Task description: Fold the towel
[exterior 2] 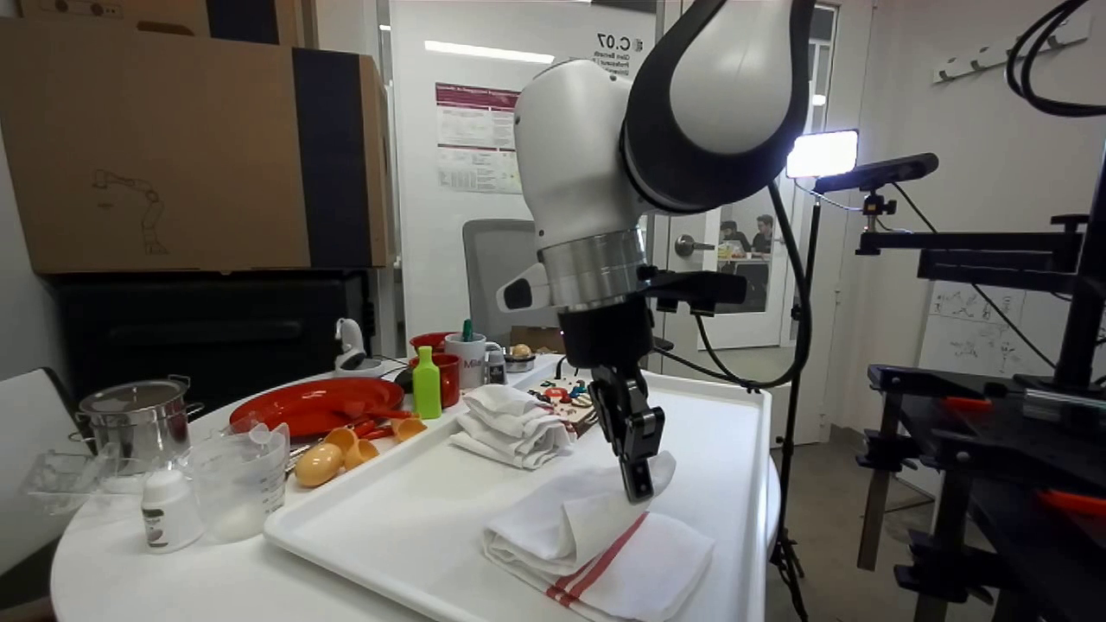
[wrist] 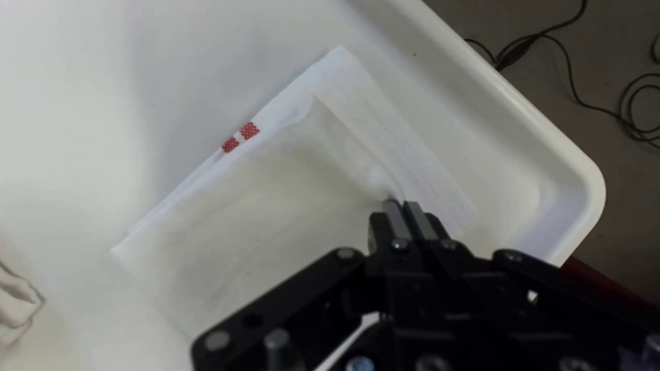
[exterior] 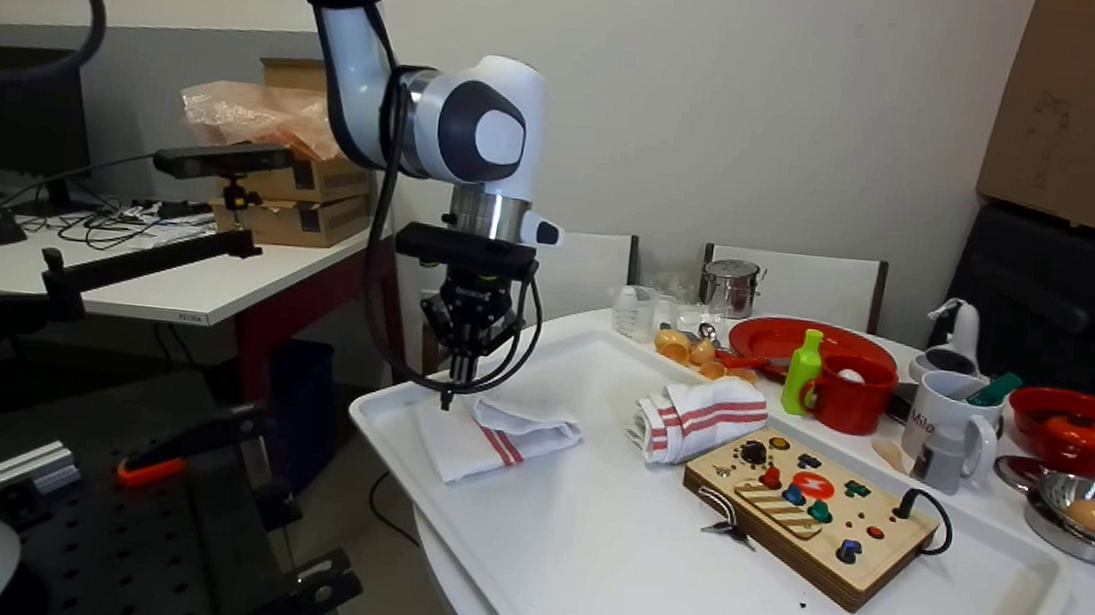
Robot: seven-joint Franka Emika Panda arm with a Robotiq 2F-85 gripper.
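Note:
The white towel with narrow red stripes (exterior: 466, 448) lies partly folded over itself near a corner of the white tray. It also shows in an exterior view (exterior 2: 661, 557) and in the wrist view (wrist: 247, 216). Its upper layer rises loosely above the lower layer, and the stripes run across the lower layer. My gripper (wrist: 403, 203) has its fingers together at the edge of this upper layer. The cloth puckers at the fingertips and appears pinched between them. The gripper is over the towel in both exterior views (exterior: 447, 398) (exterior 2: 638, 494).
The white tray (exterior: 583, 562) has a raised rim. A bunched white-and-red cloth (exterior: 703, 418) and a wooden board with knobs (exterior: 809, 514) lie on it. Beyond the rim stand a green bottle (exterior: 802, 372), a red mug (exterior: 851, 394), eggshells and a red plate (exterior 2: 320, 406).

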